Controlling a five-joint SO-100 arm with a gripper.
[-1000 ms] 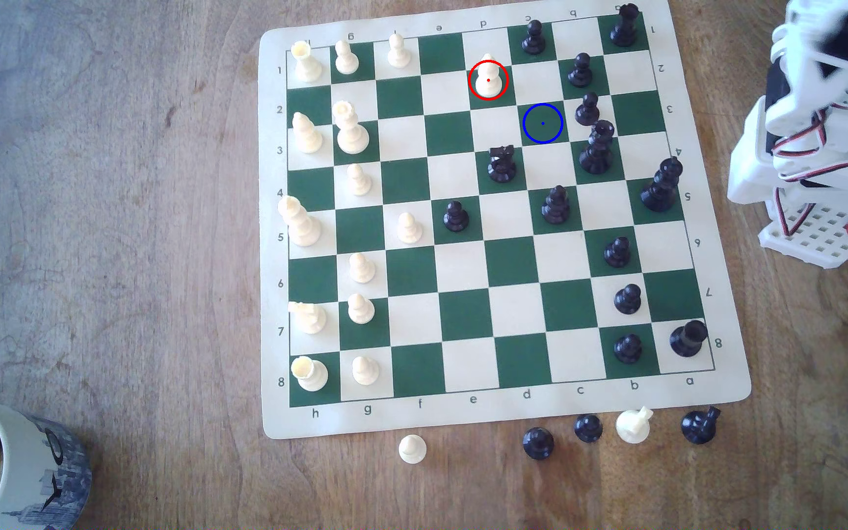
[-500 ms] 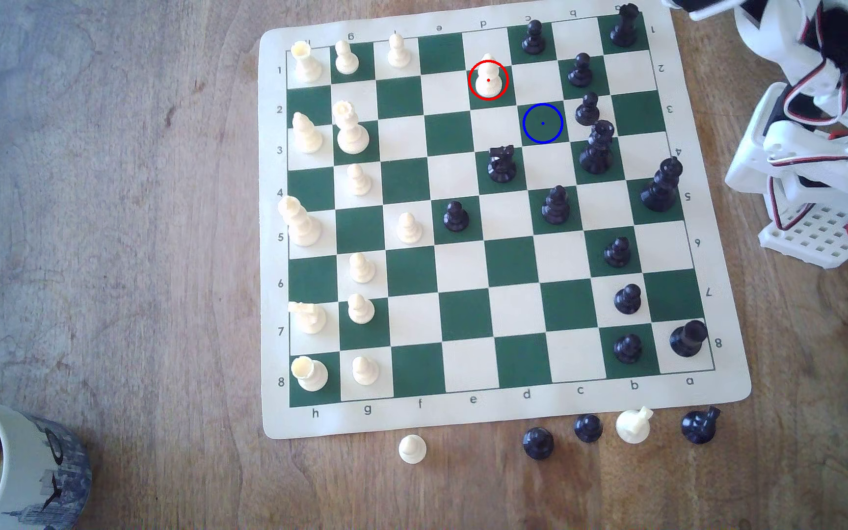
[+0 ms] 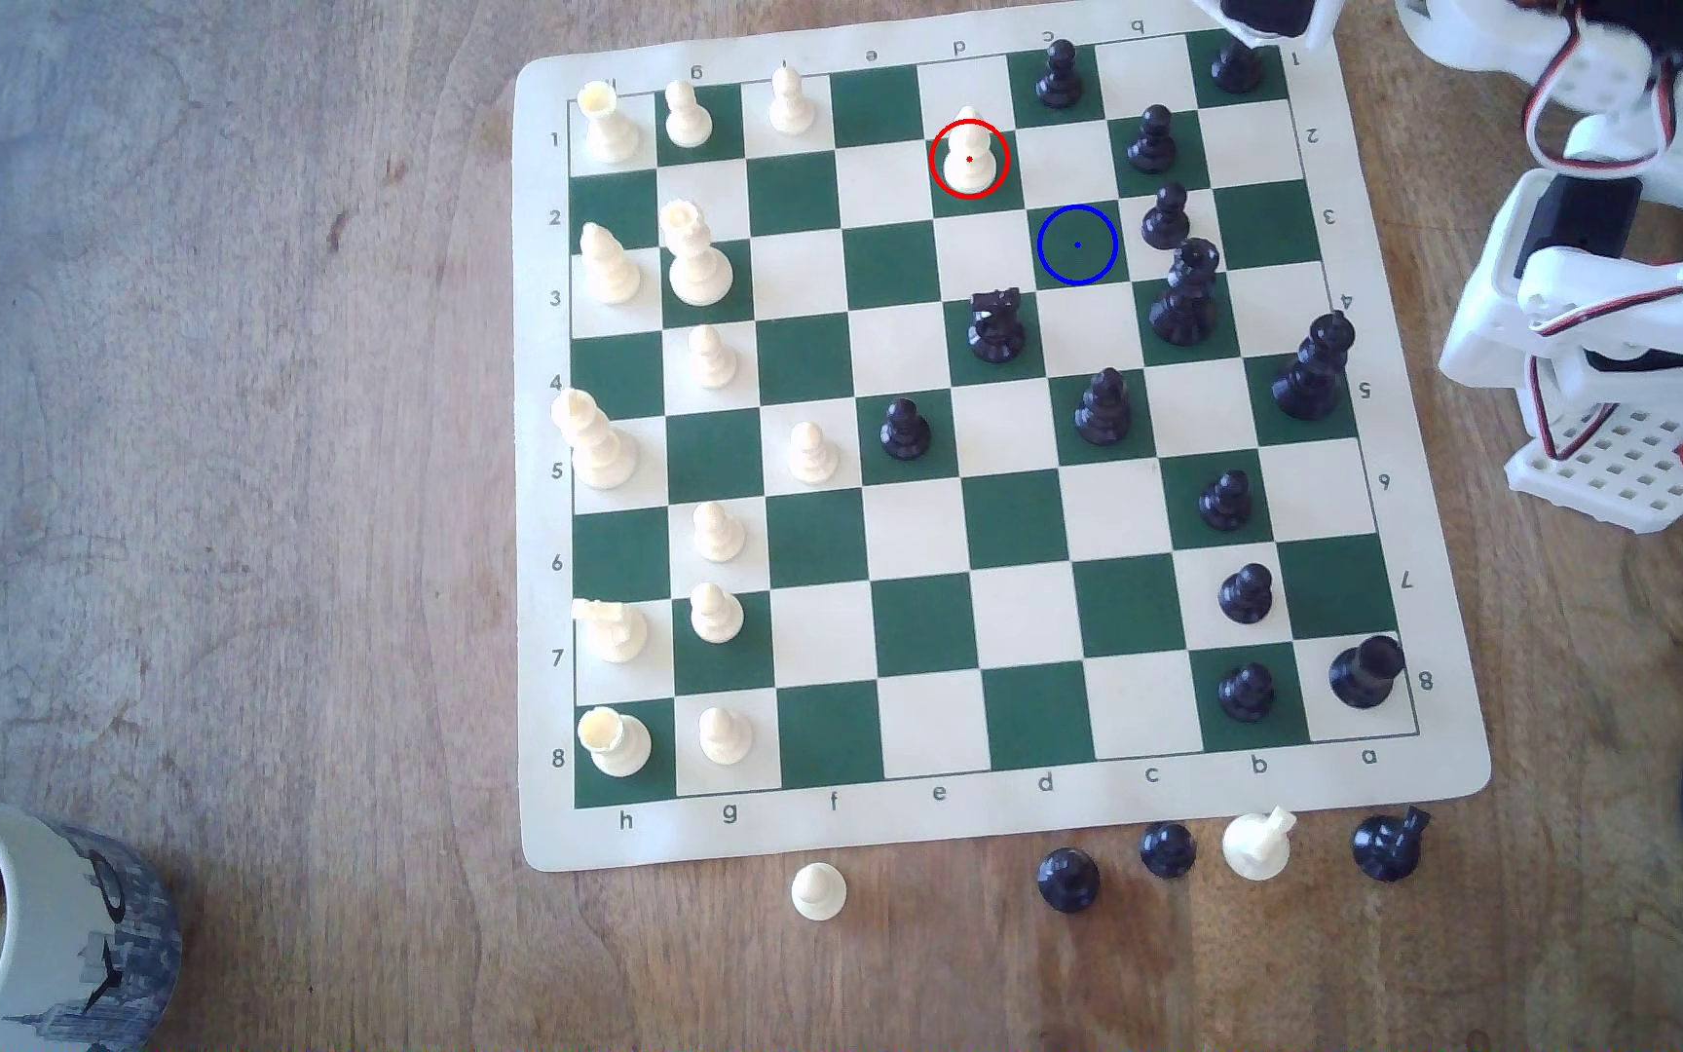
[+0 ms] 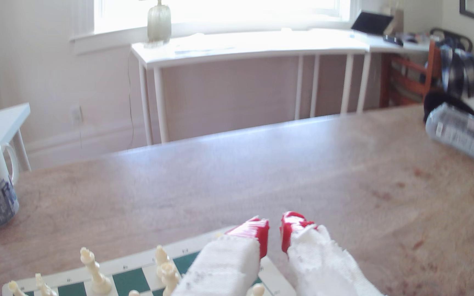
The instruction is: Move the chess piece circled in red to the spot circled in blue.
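Chess piece (image 3: 968, 152) upright, red-ringed square | spot (image 3: 1077, 245) bare | fingers (image 4: 258, 236) seemingly slightly parted, empty

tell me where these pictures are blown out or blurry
Wrist view: the bright window is blown out, washing the white desk; the red-tipped white gripper and cream chess pieces look soft. Exterior view: evenly lit and sharp on the green-and-cream chessboard mat; the white arm is fairly sharp too.
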